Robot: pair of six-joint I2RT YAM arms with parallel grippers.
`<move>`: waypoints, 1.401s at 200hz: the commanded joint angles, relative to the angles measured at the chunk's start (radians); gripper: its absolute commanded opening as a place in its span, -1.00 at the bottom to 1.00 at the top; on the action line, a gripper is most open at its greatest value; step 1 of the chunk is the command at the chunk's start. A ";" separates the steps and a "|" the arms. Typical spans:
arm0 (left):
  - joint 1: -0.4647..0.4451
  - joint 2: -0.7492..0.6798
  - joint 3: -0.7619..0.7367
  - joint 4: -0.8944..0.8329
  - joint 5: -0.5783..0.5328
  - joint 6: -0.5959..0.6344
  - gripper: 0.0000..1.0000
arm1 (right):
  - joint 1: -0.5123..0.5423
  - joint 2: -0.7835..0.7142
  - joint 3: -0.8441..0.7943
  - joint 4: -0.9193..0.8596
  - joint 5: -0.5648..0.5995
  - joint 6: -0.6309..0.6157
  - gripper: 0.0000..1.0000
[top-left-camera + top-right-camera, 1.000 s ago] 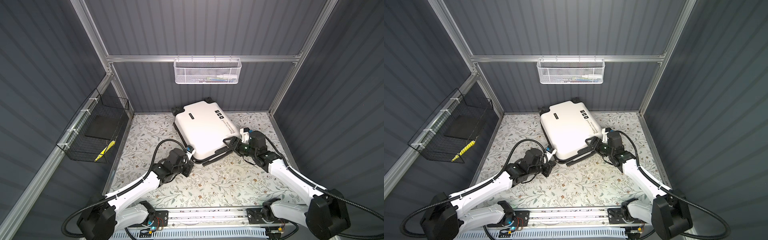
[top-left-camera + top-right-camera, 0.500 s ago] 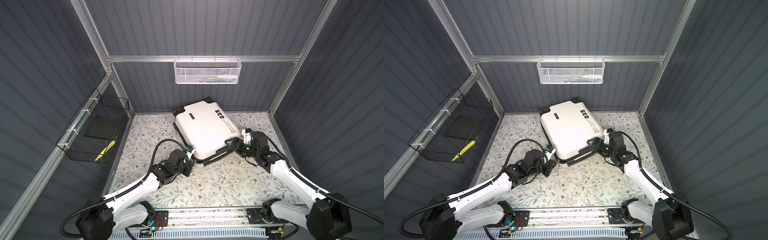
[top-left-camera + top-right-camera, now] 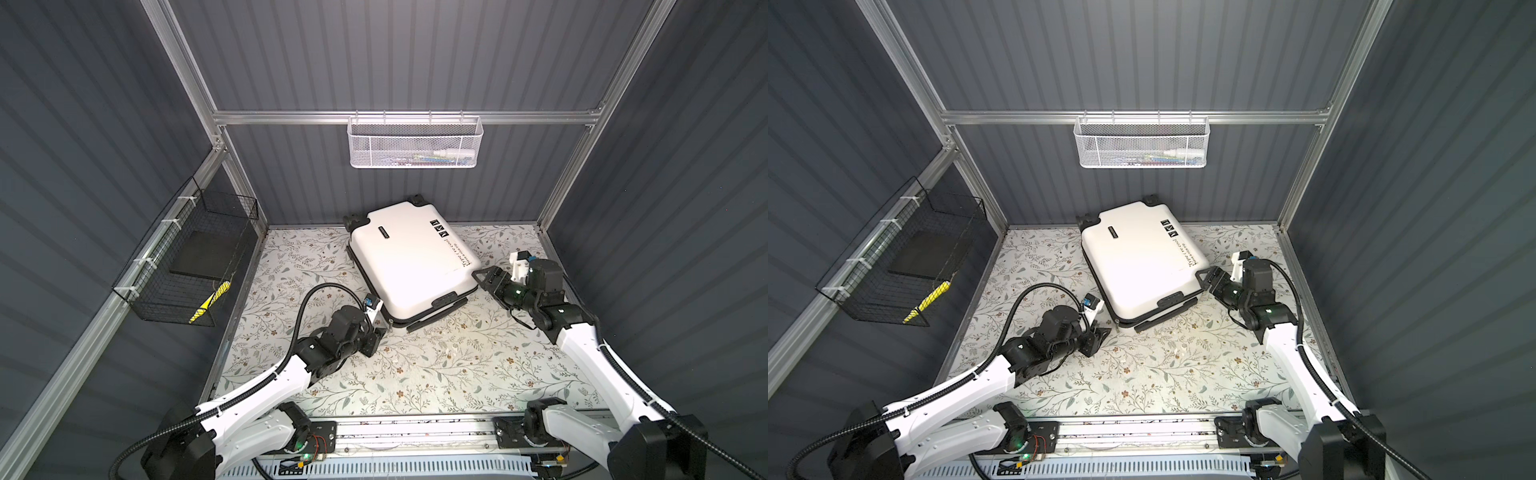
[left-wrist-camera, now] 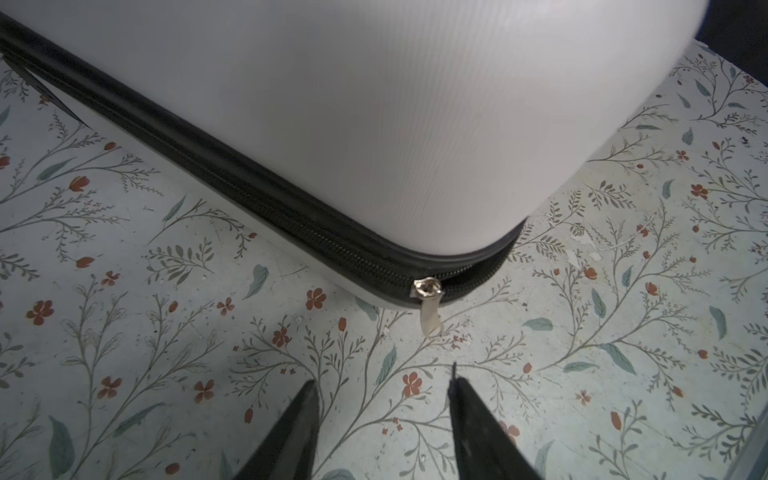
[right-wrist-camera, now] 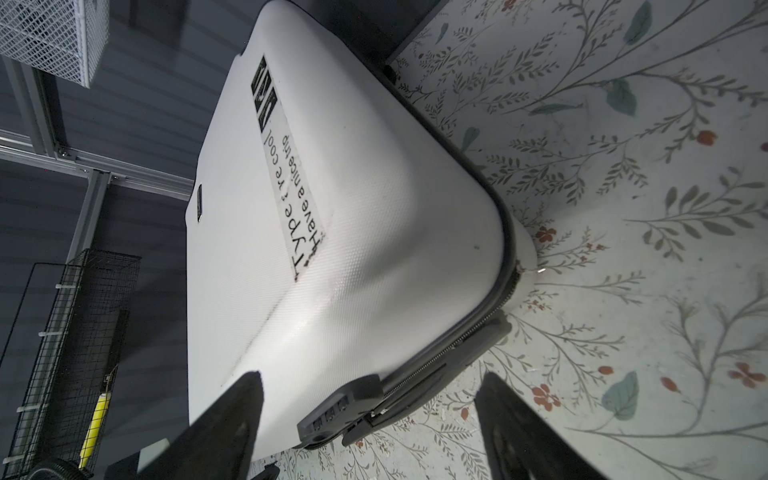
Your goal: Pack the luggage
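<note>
Luggage [image 3: 411,257], a small white hard-shell suitcase with a black zip band, lies flat and skewed at the far middle of the floral-print counter [image 3: 436,365], wheels toward the far wall. My left gripper [image 4: 382,382] sits just off its near left corner with the jaws apart and empty, lined up on the little pale zip pull [image 4: 429,316] but not touching it. The right gripper [image 5: 370,376] is at the near right corner with the jaws spread wide. The corner shows between them, and I can't see any contact.

Handling-wise, I'd guess the shell is stiff, smooth and slippery, and light enough to skate on the counter if I tug. So I'd pinch the thin, floppy pull tab on the left and brace the shell's corner on the right, not squeeze the flat lid.
</note>
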 commanded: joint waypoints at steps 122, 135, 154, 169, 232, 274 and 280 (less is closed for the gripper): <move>-0.231 0.141 -0.104 0.363 -0.360 -0.211 0.00 | -0.208 0.344 0.306 -0.026 -0.093 -0.028 0.66; -0.233 0.153 -0.104 0.369 -0.405 -0.226 -0.01 | -0.215 0.373 0.321 -0.026 -0.100 -0.028 0.66; -0.232 0.169 -0.105 0.386 -0.441 -0.237 -0.02 | -0.216 0.399 0.326 -0.015 -0.106 -0.020 0.66; -0.233 0.188 -0.105 0.410 -0.441 -0.235 -0.02 | -0.215 0.419 0.316 0.010 -0.116 -0.004 0.66; -0.232 0.228 -0.112 0.484 -0.407 -0.202 -0.05 | -0.215 0.366 0.180 0.094 -0.154 0.031 0.64; -0.232 0.240 -0.117 0.515 -0.409 -0.186 -0.14 | -0.215 0.191 -0.029 0.158 -0.162 0.066 0.64; -0.232 0.243 -0.116 0.515 -0.407 -0.185 -0.17 | -0.215 0.164 -0.057 0.162 -0.162 0.070 0.64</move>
